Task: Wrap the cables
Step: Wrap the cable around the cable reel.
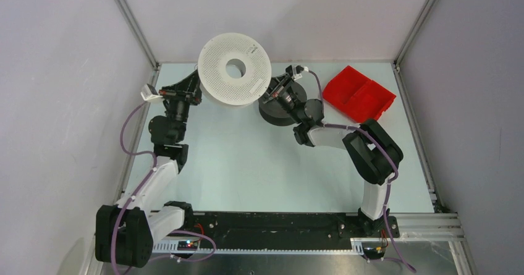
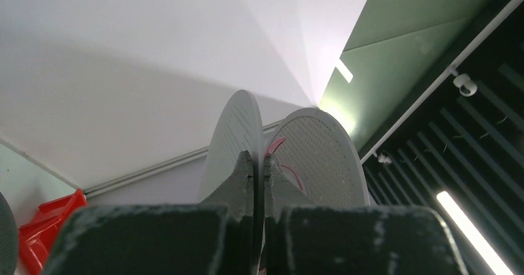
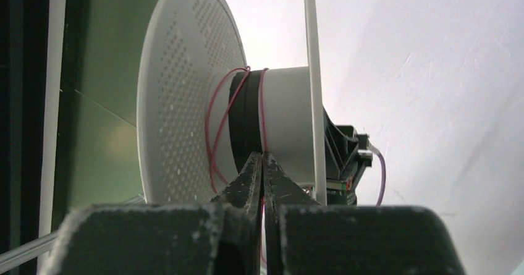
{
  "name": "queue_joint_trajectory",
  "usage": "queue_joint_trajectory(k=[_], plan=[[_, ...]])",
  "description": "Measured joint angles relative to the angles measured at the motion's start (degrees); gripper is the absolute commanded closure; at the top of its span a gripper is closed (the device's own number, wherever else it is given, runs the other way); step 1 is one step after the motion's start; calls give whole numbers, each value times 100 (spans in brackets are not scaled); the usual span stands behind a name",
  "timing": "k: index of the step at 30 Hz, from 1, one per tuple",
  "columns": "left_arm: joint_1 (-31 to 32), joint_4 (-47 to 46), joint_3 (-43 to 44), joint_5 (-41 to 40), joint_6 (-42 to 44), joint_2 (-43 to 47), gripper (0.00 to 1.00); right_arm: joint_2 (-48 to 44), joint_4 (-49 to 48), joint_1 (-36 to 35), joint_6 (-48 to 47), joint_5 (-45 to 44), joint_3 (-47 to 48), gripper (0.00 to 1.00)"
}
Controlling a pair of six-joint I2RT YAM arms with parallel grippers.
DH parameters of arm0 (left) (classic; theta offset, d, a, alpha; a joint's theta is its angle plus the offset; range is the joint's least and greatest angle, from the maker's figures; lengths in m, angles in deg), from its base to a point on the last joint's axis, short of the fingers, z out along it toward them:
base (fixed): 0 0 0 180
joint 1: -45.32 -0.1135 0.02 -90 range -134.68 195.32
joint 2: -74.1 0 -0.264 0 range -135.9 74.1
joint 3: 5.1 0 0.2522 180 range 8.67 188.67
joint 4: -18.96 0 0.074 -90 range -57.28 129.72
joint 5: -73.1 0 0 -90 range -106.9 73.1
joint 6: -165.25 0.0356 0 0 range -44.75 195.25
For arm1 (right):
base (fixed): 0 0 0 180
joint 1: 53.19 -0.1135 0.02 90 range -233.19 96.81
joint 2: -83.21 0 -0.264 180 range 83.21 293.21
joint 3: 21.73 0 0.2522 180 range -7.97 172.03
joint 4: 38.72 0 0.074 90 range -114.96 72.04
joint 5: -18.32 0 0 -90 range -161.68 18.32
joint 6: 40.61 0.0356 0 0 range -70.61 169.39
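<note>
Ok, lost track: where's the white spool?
Top view, far centre: the white spool is tilted between the left gripper and right gripper, beside the dark spool.

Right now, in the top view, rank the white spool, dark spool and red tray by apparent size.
1. White spool: largest, though seemingly raised nearer the camera.
2. Red tray.
3. Dark spool: smallest showing, but the right arm hides part, so unsure.

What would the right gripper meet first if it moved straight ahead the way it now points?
Most likely the white spool's core, wound with pink cable, just beyond the right gripper; depth is hard to judge.
</note>
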Motion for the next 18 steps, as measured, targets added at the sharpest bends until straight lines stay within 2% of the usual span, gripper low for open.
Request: queue_joint_trajectory(k=[12,18], plan=[[341,42,2,-765,-173,-369,100,400,-2,-85,-214,-990,90,100],[435,114,0,-887,-205,-605,100,407,20,-74,-330,-1305,-111,100]])
